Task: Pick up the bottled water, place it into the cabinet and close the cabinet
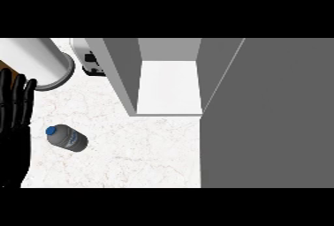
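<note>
My left hand [14,128] stands at the nine o'clock edge, fingers straight and a little apart, tips up, holding nothing; my right hand does not show. The bottled water [66,137] stands upright on the white marble counter [143,150], just beside my hand, blue cap up. The cabinet [168,79] is open at twelve o'clock, its door [274,114] filling the three o'clock side, a white cylinder [39,62] at eleven o'clock.
</note>
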Controlling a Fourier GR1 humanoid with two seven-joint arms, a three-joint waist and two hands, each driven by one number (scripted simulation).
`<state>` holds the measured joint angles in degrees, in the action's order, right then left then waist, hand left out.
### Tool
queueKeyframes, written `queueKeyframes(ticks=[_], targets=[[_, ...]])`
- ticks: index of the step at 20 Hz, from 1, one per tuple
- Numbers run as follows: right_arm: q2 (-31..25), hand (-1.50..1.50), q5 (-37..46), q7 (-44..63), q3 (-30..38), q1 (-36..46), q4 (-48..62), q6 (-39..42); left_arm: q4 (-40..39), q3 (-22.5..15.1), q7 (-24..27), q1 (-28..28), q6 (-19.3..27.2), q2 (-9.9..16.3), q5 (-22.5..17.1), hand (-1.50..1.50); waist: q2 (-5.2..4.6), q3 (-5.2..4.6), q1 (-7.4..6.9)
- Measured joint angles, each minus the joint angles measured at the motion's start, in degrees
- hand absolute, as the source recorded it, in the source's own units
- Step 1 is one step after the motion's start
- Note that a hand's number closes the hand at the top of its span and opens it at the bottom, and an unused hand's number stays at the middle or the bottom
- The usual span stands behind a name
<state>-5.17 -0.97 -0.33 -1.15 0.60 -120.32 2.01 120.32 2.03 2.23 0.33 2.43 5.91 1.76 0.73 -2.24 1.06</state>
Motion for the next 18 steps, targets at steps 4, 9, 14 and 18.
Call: queueKeyframes(ticks=[4, 9, 14, 18], targets=[[-0.6, -1.50, 2.0, 2.4, -0.7, -2.3, -5.1, -0.4, 0.0, -1.2, 0.1, -0.6, 0.5, -0.8, 1.3, -1.50, -0.39, 1.41, -0.42], [2.5, -1.50, -2.3, 5.3, -4.1, -8.4, -6.1, -1.3, -3.2, -1.6, -5.3, 2.1, 4.1, -3.3, -4.0, -1.50, -0.79, 2.00, -0.67], [3.9, -1.50, -10.1, 10.1, -5.1, -13.8, -8.4, -0.6, -1.0, -3.2, -11.8, 7.2, 8.1, -5.1, -9.6, -1.50, -0.60, 2.19, -0.91], [4.4, -1.50, -11.4, 10.5, -7.7, -18.6, -10.7, -0.5, 2.9, -4.4, -13.4, 12.8, 8.4, -5.1, -11.5, -1.50, -0.57, 2.22, -1.04]])
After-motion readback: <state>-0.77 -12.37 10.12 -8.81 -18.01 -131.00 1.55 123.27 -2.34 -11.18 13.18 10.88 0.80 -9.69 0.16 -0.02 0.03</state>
